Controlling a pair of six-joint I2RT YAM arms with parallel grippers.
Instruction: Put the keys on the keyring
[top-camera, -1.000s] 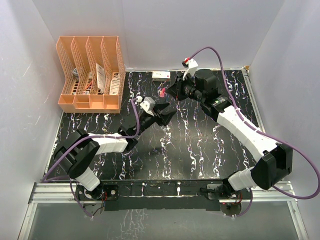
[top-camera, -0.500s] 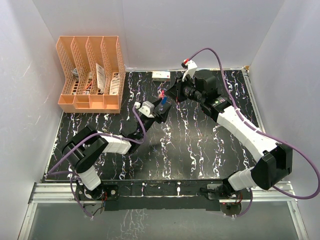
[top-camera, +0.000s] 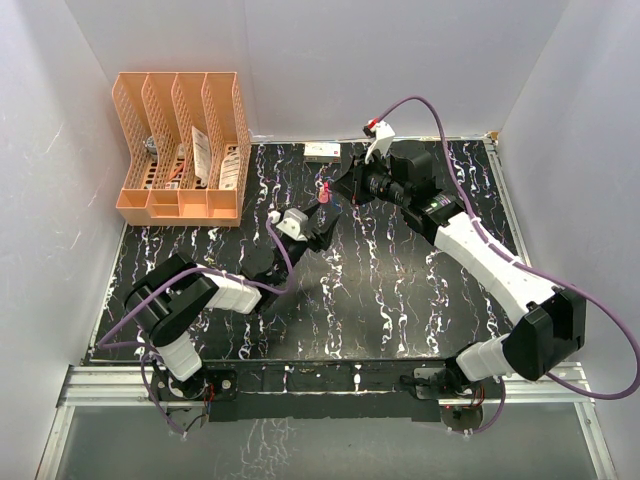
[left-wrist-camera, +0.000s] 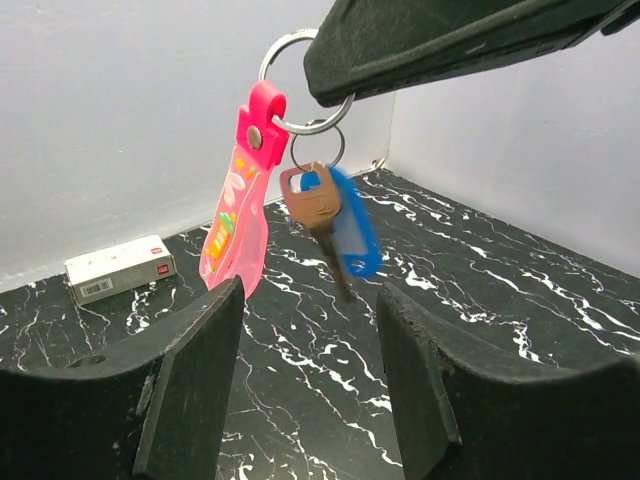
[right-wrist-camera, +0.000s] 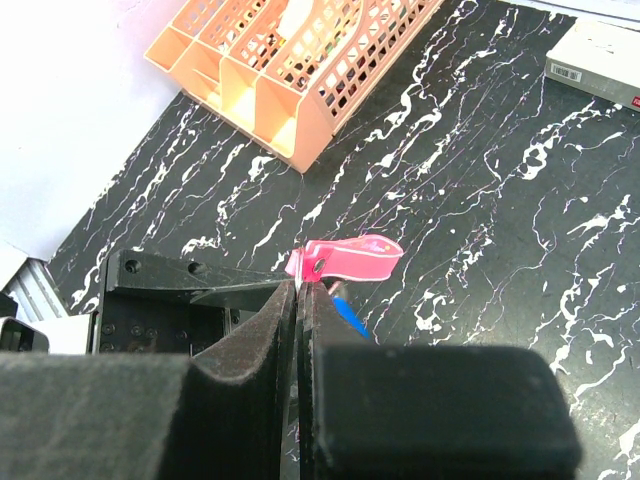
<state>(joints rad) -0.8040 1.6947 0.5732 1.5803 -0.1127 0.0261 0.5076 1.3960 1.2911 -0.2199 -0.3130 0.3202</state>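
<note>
The keyring is a pink strap fob (left-wrist-camera: 240, 215) on a thin metal ring (left-wrist-camera: 283, 45). It hangs in the air from my right gripper (right-wrist-camera: 298, 290), which is shut on the ring. A smaller ring below holds a brownish key and a blue tag. They dangle beside the fob. My left gripper (left-wrist-camera: 312, 300) is open and empty just below and in front of the key. In the top view the fob (top-camera: 324, 190) shows between the left gripper (top-camera: 318, 225) and the right gripper (top-camera: 340, 185).
An orange file rack (top-camera: 180, 145) stands at the back left. A small white box (top-camera: 322, 150) lies by the back wall and also shows in the left wrist view (left-wrist-camera: 118, 268). Purple cables (top-camera: 440, 110) arc over both arms. White walls close in on three sides.
My left gripper has drawn back slightly toward the near left and now stands open below the key. The right gripper has stayed put with the ring.
</note>
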